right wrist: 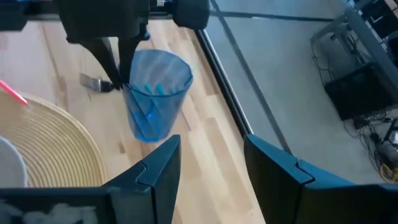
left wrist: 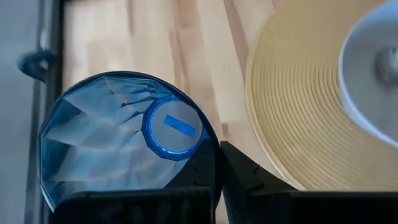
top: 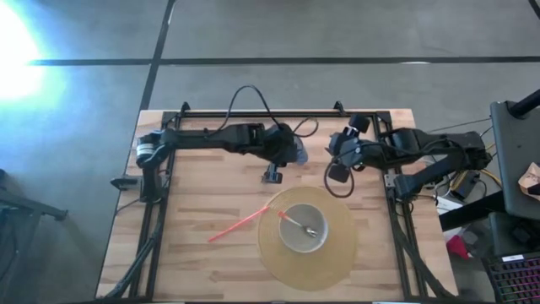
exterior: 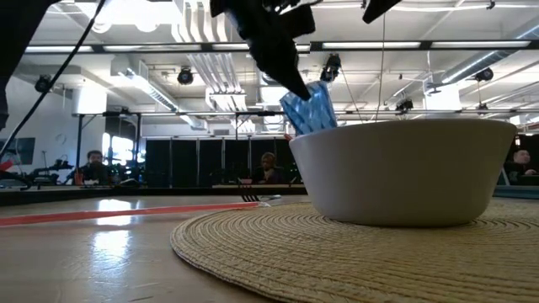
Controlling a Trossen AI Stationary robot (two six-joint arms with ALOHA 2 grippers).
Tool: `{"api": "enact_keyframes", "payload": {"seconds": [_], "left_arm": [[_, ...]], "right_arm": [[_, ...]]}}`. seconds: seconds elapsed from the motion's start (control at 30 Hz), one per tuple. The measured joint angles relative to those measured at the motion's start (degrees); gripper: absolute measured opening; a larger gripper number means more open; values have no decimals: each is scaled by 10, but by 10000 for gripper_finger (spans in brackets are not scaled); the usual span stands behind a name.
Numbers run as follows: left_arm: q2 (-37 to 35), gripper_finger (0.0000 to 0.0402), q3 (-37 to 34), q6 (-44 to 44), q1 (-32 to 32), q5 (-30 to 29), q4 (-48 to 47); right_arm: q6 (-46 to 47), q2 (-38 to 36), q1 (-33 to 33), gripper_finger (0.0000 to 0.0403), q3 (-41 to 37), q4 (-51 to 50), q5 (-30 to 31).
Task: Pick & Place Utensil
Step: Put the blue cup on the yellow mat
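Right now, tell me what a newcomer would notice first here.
First, the blue plastic cup held off the table by the left gripper, at the far side of the table near the middle. Next, the white bowl on the round woven mat, a utensil resting in it. The right gripper hangs open beside the cup.

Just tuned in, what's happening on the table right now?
The left gripper holds a blue plastic cup by its rim, lifted above the wood near the back of the table. The right gripper is open, facing the cup. A spoon sits in the white bowl on the woven mat; a red utensil lies beside it.
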Motion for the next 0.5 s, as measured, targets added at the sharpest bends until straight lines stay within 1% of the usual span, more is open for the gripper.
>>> {"api": "enact_keyframes", "payload": {"seconds": [0.13,0.27,0.5], "left_arm": [[4,3,-1,-1,0,6,-33],[3,9,-8,-13,-1,28,-38],[5,3,-14,-22,-1,29,-51]], "right_arm": [[14,0,0,173,-21,1,-1],[29,0,0,173,-40,1,-1],[42,0,0,173,-59,2,-1]]}}
